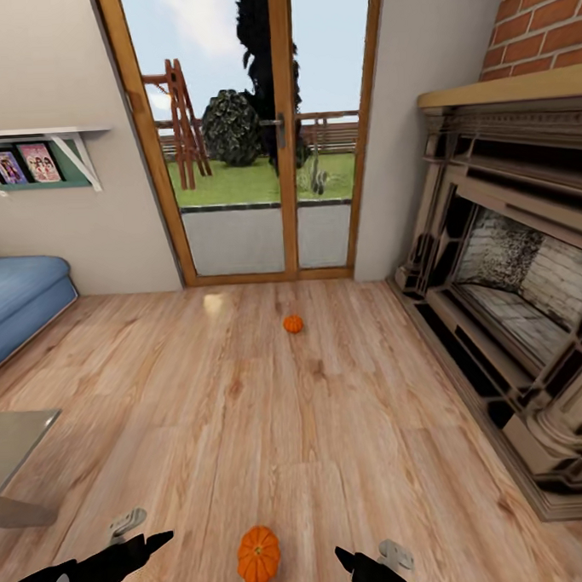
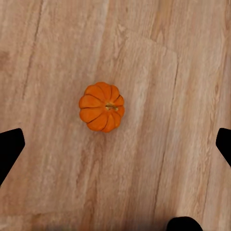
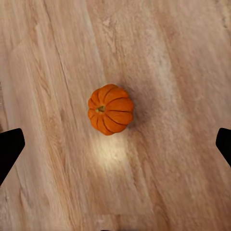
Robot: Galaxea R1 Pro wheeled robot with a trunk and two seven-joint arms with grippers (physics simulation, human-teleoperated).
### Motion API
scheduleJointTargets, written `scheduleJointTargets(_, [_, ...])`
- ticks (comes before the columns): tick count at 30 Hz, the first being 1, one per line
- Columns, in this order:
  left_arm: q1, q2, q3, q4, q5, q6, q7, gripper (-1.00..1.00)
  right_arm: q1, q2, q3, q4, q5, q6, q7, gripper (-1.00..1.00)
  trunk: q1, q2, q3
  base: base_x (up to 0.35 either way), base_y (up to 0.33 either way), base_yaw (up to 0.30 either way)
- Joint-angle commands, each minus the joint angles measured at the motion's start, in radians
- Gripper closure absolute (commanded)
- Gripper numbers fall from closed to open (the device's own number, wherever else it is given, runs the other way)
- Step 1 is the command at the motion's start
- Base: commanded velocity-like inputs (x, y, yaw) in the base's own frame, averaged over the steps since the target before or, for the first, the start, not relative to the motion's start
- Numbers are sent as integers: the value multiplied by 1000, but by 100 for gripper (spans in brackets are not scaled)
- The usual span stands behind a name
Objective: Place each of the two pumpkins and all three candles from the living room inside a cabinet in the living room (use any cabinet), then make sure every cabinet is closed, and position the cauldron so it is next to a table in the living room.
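Note:
One orange pumpkin point(image 1: 258, 555) lies on the wood floor just in front of me, between my two arms. Both wrist views look down on this pumpkin point(image 2: 101, 106) point(image 3: 110, 109). My left gripper point(image 1: 155, 540) point(image 2: 115, 144) hangs above it, open, fingers wide apart. The right gripper point(image 1: 346, 557) point(image 3: 115, 144) is open too, likewise above it and holding nothing. A second pumpkin point(image 1: 293, 323) sits farther off toward the glass door. A pale patch of light shows on the floor left of that one. The cabinet and cauldron are out of view.
An ornate fireplace surround point(image 1: 505, 314) runs along the right wall. A blue sofa point(image 1: 18, 301) is at the left, with a glass table corner point(image 1: 17, 442) nearer me. The wood-framed glass door point(image 1: 267, 156) is straight ahead, and a wall shelf point(image 1: 37, 159) hangs at upper left.

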Motion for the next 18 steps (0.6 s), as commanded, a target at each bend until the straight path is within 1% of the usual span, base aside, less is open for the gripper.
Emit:
scheduleJointTargets(1, [0,1,-3,0,10,7,1,-100,-1,0,8,2,-9,-4,4,-100,0,0,-1,308,-12,10])
scheduleJointTargets(5, [0,1,-3,1,10,7,1,-100,-1,0,8,2,-9,-3,5,-100,0,0,-1,288,-5,4])
scheduleJointTargets(14, [0,2,-3,1,11,7,1,-100,-1,-3,8,-11,-9,-3,11,-100,0,0,-1,241,0,0])
scheduleJointTargets(18, [0,2,-3,1,11,7,1,-100,-1,-1,8,-12,-9,-1,16,-100,0,0,-1,47,0,0])
